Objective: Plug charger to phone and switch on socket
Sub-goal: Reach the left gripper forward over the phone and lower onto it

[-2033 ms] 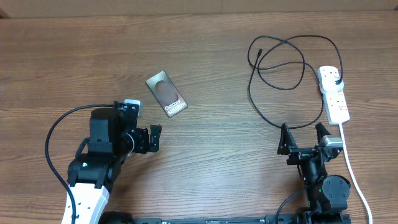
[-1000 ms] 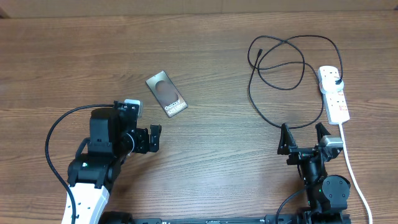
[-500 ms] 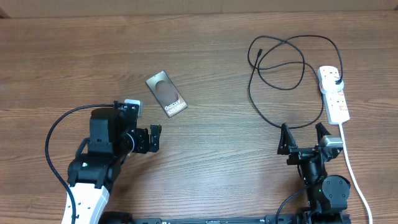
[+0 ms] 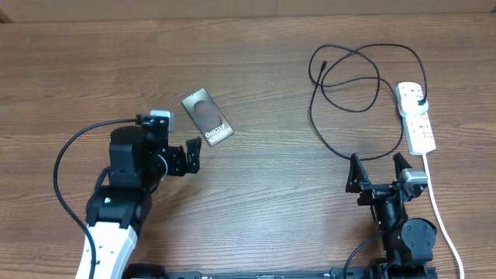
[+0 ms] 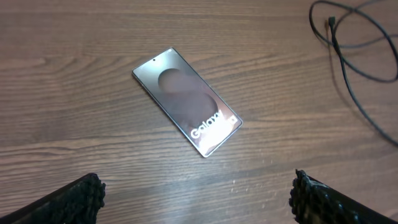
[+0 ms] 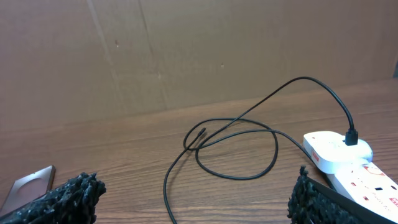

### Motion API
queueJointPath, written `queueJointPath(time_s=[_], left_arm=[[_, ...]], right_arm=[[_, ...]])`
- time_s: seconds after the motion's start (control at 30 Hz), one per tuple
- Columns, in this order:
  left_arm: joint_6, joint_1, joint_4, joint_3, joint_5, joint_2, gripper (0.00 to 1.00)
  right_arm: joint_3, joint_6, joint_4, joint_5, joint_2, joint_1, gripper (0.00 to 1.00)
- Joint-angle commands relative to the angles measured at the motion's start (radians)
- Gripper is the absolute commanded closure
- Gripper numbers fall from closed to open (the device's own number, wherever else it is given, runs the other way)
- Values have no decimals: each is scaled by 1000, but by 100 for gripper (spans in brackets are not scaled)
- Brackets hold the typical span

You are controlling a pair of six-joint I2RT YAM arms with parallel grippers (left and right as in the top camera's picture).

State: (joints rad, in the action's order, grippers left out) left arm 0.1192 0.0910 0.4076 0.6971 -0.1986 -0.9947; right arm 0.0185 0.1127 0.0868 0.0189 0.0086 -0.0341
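Phone (image 4: 208, 118) lies flat left of centre, long axis diagonal, lettered end nearest your left gripper (image 4: 191, 157), which hovers just short of it, fingers spread wide. Charger (image 4: 311, 108) loops well apart, nearer your equally spread right gripper (image 4: 377, 169).

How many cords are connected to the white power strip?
2. The black charger cable is plugged into the far end of the power strip and loops left; the thick white cord leaves its near end.
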Motion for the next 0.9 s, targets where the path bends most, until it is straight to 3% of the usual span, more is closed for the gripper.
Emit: queueJointPath(time_s=[0.0,0.17,0.33,0.7,0.87], left_arm=[[115,0,-23,76,2,-96,0],[176,72,53,266,137,-284,0],[285,158,229,533,291,-489,0],[454,214,553,1001,307,-893,0],[453,217,494,1030,158,-994,0]], right_arm=[[-11,10,-6,-2,-6,2,0],[-11,10,-6,-2,-6,2,0],[-11,10,-6,-2,-6,2,0],[-11,10,-6,-2,-6,2,0],[-11,10,-6,-2,-6,2,0]])
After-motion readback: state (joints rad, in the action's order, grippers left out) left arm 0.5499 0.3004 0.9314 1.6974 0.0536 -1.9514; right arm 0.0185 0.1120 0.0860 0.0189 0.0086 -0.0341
